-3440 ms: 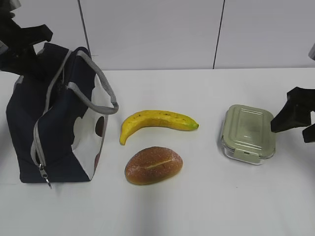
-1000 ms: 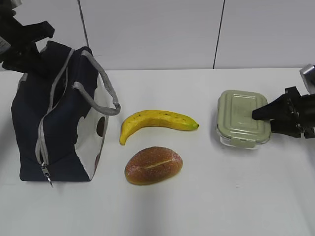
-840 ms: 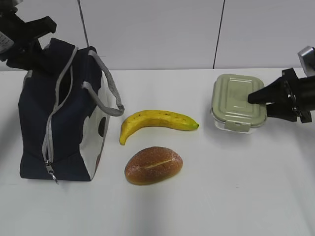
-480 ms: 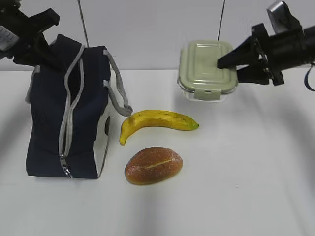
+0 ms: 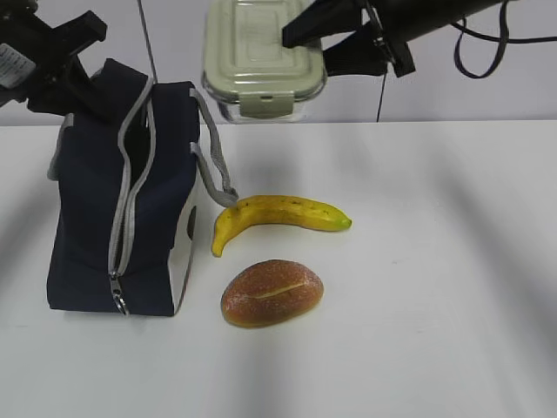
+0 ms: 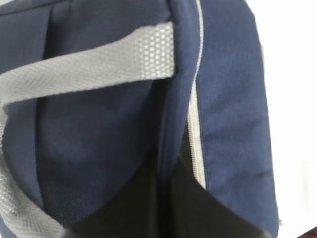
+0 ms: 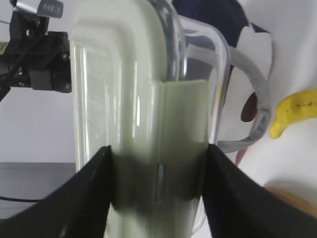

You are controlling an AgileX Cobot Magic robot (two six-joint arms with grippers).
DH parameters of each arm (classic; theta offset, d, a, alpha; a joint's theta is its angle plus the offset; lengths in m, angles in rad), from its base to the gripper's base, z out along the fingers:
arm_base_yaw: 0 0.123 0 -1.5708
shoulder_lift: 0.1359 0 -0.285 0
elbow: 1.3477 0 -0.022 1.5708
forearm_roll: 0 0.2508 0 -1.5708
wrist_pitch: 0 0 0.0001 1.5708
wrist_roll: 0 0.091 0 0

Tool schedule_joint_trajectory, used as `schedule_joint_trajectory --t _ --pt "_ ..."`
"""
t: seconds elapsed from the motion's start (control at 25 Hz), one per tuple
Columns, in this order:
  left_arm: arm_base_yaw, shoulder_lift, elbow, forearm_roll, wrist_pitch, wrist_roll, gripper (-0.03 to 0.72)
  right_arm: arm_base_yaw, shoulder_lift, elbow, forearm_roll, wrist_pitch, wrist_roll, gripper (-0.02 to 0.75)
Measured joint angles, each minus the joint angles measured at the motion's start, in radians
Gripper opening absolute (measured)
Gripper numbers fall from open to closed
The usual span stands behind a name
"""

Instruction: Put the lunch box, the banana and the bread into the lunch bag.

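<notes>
The lunch box, with its sage-green lid and clear base, hangs in the air just above and to the right of the lunch bag. My right gripper is shut on its right end. In the right wrist view the gripper clamps the box across its lid clip. The navy bag stands upright at the left with its zipper open. My left gripper is shut on the bag's top edge, pinching a fold of fabric. The banana and the bread lie on the table right of the bag.
The white table meets a pale wall behind. The bag's grey handle hangs over its white spotted side towards the banana. In the right wrist view the bag's spotted panel and the banana tip lie beyond the box.
My right gripper took hold of the lunch box on the table at the right, lifted it and carried it up and left to beside the bag's top. The bag was pulled more upright.
</notes>
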Motion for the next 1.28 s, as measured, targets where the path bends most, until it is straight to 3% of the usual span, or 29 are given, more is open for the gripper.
schedule_joint_trajectory --t 0.2,0.88,1.28 --pt "0.000 0.000 0.000 -0.008 -0.002 0.000 -0.003 0.061 0.002 -0.014 -0.011 0.012 0.033 0.381" --pt "0.000 0.000 0.000 -0.035 -0.002 0.001 -0.003 0.151 0.036 -0.019 -0.018 0.006 0.079 0.381" --pt "0.000 0.000 0.000 -0.041 0.008 0.014 -0.003 0.202 0.127 -0.111 -0.305 -0.057 0.224 0.381"
